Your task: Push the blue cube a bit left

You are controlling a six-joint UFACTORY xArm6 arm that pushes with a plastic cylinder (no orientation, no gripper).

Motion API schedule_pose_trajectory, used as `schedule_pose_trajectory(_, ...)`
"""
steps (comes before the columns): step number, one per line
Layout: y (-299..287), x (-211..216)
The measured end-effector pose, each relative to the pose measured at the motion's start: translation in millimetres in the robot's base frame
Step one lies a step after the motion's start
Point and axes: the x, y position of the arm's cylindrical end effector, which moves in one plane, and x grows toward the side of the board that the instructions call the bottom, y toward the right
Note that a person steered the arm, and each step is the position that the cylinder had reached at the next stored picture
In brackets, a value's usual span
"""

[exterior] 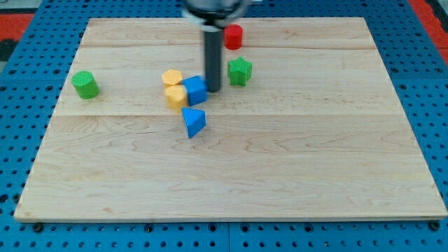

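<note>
Tip (211,90) touches the blue cube (195,90) on its right side | cube presses against yellow block (175,95) | rod has no fingers | wooden board (294,161)

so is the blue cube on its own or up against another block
Up against one: the blue cube touches the yellow block on its left side, and my tip sits at its right edge.
</note>
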Motion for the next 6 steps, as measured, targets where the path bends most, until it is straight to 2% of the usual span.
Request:
schedule_pose_trajectory(1,-71,-2)
schedule_pose_trajectory(2,-66,-7)
schedule_pose_trajectory(3,11,-4)
schedule_pose_trajectory(4,-17,34)
schedule_pose_trajectory(5,-73,19)
schedule_pose_trajectory(6,-59,17)
